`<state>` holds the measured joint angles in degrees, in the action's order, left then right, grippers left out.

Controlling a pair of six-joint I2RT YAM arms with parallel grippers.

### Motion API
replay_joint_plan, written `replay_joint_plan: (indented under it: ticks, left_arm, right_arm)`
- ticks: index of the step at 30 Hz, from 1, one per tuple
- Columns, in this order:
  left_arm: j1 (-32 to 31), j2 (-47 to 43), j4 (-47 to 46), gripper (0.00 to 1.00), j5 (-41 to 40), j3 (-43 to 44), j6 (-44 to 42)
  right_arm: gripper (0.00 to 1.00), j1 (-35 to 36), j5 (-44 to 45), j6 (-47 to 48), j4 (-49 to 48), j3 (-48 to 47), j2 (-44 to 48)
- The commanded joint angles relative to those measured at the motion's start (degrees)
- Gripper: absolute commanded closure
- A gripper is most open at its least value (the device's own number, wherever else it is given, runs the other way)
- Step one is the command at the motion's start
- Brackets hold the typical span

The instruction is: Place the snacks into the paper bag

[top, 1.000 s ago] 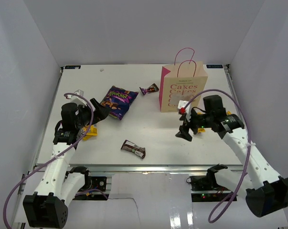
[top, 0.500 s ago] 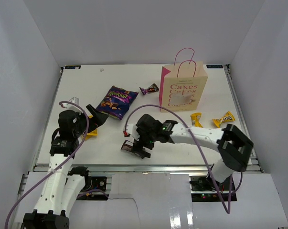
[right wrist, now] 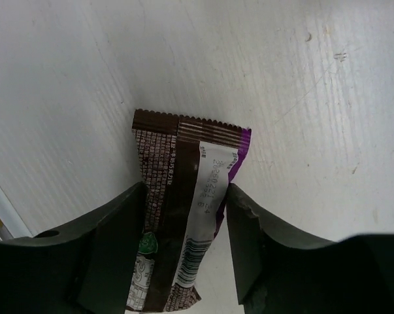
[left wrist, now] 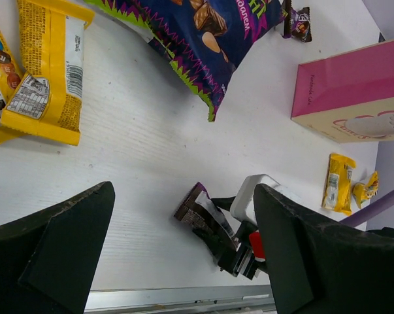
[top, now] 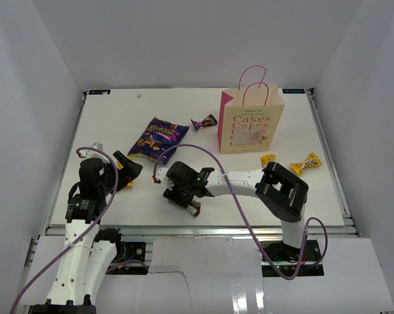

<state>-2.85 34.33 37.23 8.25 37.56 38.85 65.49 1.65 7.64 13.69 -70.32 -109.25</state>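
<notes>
The dark brown packet point(right wrist: 183, 196) lies close to the near edge of the desk point(top: 118, 111), about midway along it, with only a thin strip of bare desk before the edge rail. Its long axis runs on a slant, one end toward the left edge and slightly farther back, the other toward the near edge. In the right wrist view its serrated end points away from the camera, barcode side up.

The right hand point(top: 185, 198) is set narrow over this packet. Its fingers point(right wrist: 112, 248) stand along both long sides, still closing, so the packet is not yet held between them.

The paper bag point(top: 251, 121) stands upright toward the far right corner, set in a little from the far edge, its handles up and its lettered face toward the near edge. A broad stretch of bare desk lies between it and the dark brown packet. Two small yellow packets point(top: 306, 162) lie just in front of the bag, on its right-hand side.

The purple-blue bag point(top: 159, 139) lies flat left of centre. A second dark packet point(top: 204, 122) sits between it and the paper bag.

The left hand point(left wrist: 183, 190) hangs wide apart and empty near the left edge. More yellow packets point(left wrist: 43, 72) lie just beside it.
</notes>
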Motion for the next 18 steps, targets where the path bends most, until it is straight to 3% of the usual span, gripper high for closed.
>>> replay_joint_plan:
  ticks: [1,7,10,13,14,18]
  left_arm:
    - [-0.14,-0.14,0.74,0.02,-2.27,1.64,0.79]
    - [-0.14,1.79,-1.45,0.02,-1.4,1.55,0.53]
    - [-0.14,2.15,-2.95,0.02,-0.34,0.94,0.52]
    - [-0.05,2.67,-4.71,0.02,0.71,0.32,0.44]
    - [-0.05,2.94,-5.24,0.02,0.89,0.15,0.61]
    - [-0.14,4.17,-7.61,0.02,1.85,-0.47,0.79]
  right_arm:
    - [0.45,-0.01,1.34,-0.96,0.1,1.76,1.67]
    - [0.79,-0.8,-5.15,6.39,0.89,3.18,7.98]
    - [0.8,-3.27,-12.44,12.84,3.17,2.3,14.14]
    - [0.81,-10.71,-22.71,22.57,6.95,-2.52,18.45]
    - [0.82,-16.13,-28.14,26.51,9.14,-4.28,20.46]
    - [0.87,-28.73,-34.52,31.55,15.39,-21.98,20.57]
